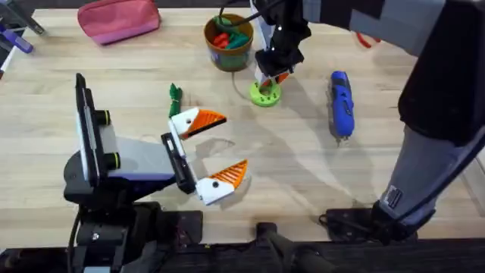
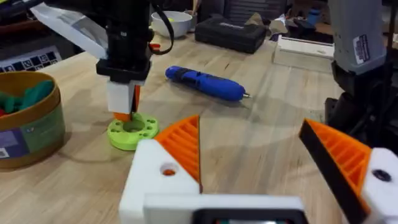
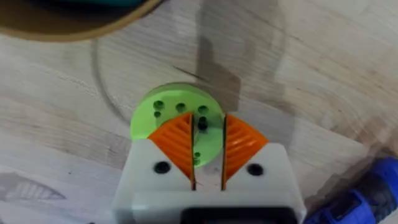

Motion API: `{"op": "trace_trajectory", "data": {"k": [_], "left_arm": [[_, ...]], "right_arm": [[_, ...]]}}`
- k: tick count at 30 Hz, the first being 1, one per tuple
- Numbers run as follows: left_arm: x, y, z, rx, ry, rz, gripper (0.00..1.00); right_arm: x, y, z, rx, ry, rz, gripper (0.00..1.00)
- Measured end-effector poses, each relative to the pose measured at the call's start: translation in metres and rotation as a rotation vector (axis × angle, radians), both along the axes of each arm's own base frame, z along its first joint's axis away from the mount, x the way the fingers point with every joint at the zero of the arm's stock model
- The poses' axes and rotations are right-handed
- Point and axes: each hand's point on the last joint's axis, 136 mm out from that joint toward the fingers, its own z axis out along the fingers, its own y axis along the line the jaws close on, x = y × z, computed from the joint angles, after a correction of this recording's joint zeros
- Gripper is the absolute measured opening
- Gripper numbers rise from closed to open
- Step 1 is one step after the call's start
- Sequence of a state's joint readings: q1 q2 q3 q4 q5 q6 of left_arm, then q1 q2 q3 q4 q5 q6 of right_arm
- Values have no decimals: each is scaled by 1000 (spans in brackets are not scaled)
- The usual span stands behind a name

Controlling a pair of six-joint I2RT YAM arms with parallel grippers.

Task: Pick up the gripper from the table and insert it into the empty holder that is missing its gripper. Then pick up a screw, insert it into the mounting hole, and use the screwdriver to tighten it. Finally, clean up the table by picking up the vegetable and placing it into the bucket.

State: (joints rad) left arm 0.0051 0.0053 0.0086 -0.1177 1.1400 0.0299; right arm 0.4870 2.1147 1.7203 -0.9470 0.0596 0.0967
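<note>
Reaching down at the far middle of the bench [image 1: 303,174] with the right gripper [image 1: 271,76], tips set just above the green disc [image 1: 265,94]. In the right wrist view, orange pads [image 3: 177,140] drawn almost together over the disc, with a thin slit left between. Resting low near the middle of the bench with the left gripper [image 1: 227,148], spread wide and clamped on nothing. Fitted with orange ribbed tips [image 1: 233,173] on both white mounts [image 1: 212,191].

Lying flat on the bench to the right of the disc and apart from it: the screwdriver [image 1: 341,102], bright blue, with its thin bit [image 2: 246,96] seen in the left wrist view. Lying on bare wood just beyond the left gripper's farther finger: the vegetable [image 1: 175,95], slim and dark green. Standing just behind and left of the disc: the bucket [image 1: 229,51], brown with a yellowish rim, holding red and green toy pieces. At the far left edge, a pink pouch [image 1: 117,19].
</note>
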Motion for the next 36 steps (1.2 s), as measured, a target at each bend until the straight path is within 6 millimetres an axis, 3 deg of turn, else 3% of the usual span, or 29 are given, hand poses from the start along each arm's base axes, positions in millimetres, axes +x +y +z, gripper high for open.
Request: {"op": "trace_trajectory", "data": {"k": [7, 36], "left_arm": [[0, 0, 0, 0, 0, 0, 986], [0, 0, 0, 0, 0, 0, 986]], "right_arm": [[2, -2, 1, -2, -4, -4, 95], [5, 1, 5, 7, -16, 10, 86]]}}
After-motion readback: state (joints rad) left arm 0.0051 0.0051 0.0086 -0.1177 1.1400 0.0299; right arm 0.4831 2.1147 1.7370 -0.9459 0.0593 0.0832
